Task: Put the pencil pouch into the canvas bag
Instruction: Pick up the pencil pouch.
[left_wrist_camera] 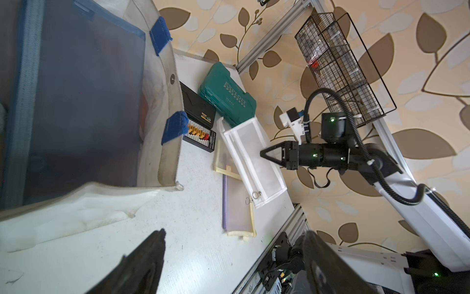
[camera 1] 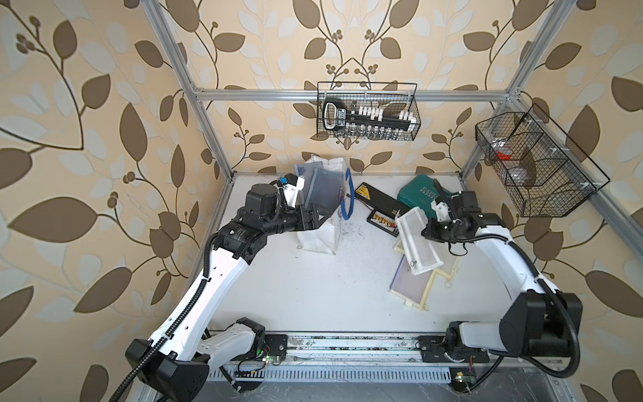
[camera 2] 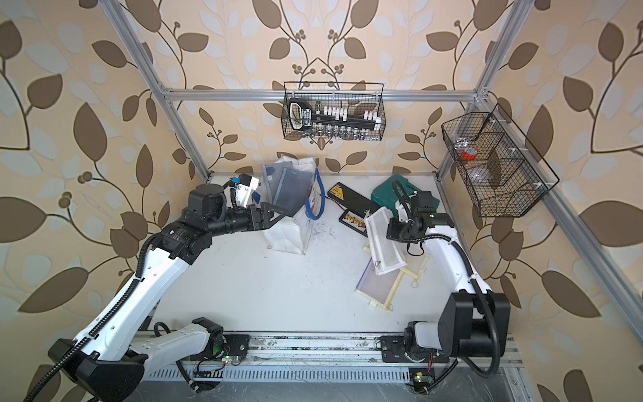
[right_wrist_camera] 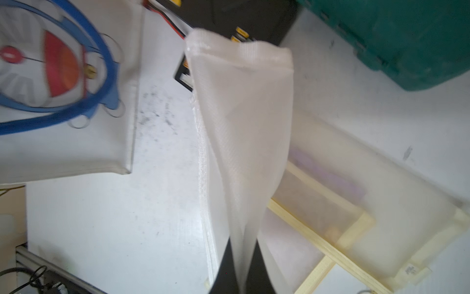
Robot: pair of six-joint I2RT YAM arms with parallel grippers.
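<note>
On the far side of your white table (camera 1: 313,285) you have a green tool case (camera 1: 415,196), a black box with a yellow label (camera 1: 374,196) just beside it, and a black connector board (camera 1: 384,221) touching that box, while two wire baskets hang on the frame, the back basket (camera 1: 415,115) holding a socket rail (camera 1: 368,116) and the side basket (camera 1: 542,195) split into compartments.

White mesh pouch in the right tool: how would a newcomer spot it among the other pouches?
Find the green case at the back right of the table. Just in front of it, the right tool is shut on the white mesh pouch, which slants over a pile. Unlike the yellow-trimmed pouches lying flat beneath, it is all white.
</note>
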